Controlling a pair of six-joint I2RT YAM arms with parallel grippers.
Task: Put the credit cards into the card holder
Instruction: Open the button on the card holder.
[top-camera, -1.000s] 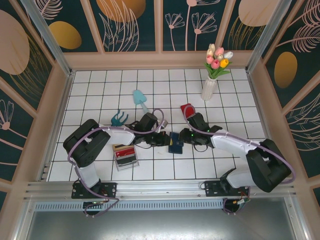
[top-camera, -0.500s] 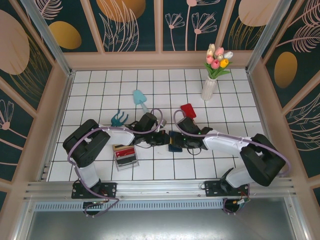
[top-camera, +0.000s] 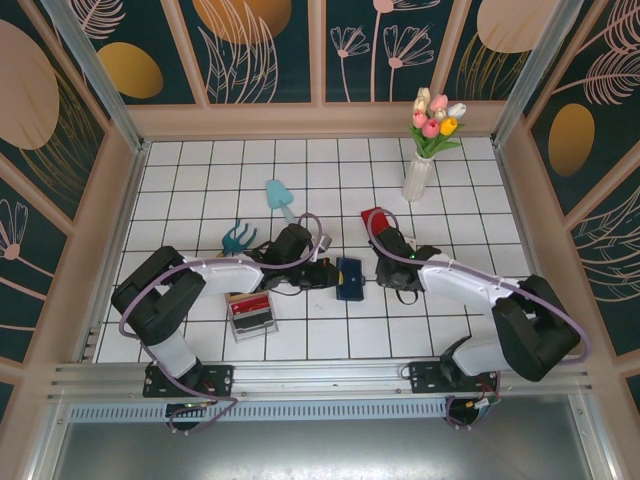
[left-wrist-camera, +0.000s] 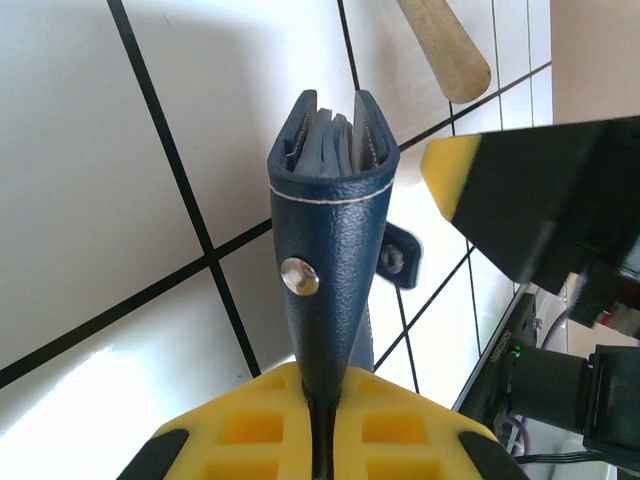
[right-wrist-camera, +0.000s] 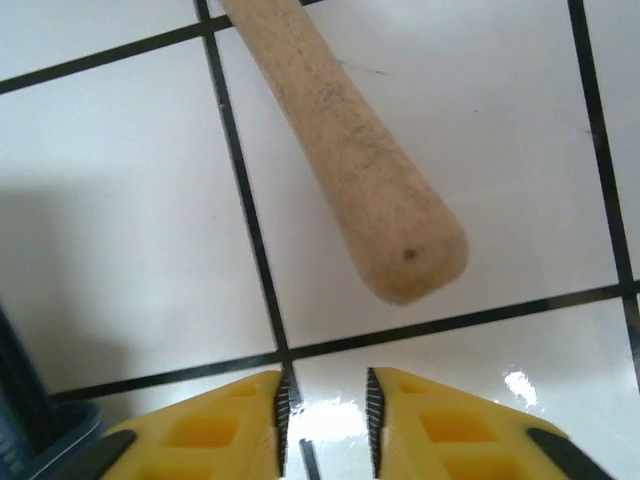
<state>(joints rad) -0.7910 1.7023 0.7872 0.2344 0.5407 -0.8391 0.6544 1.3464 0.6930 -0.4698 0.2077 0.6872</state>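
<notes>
My left gripper (left-wrist-camera: 320, 420) is shut on the lower edge of the navy-blue card holder (left-wrist-camera: 330, 250), which stands on edge with its slotted opening facing away and a snap stud on its side. In the top view the left gripper (top-camera: 328, 275) holds the card holder (top-camera: 349, 278) just above the tiles. My right gripper (top-camera: 390, 268) hovers just right of it, narrowly open with nothing between its fingers (right-wrist-camera: 240, 430). A corner of the card holder (right-wrist-camera: 30, 425) shows at its left. Red and black credit cards (top-camera: 250, 305) sit in a clear rack.
The red toy shovel (top-camera: 375, 220) lies behind my right gripper, its wooden handle (right-wrist-camera: 350, 160) ending just ahead of the fingers. A teal shovel (top-camera: 280, 198) and teal rake (top-camera: 237, 238) lie at the back left. A vase of tulips (top-camera: 420, 170) stands at the back right.
My right gripper has pulled back to the right, away from the card holder, and its jaws have narrowed. The left gripper still holds the card holder in about the same place.
</notes>
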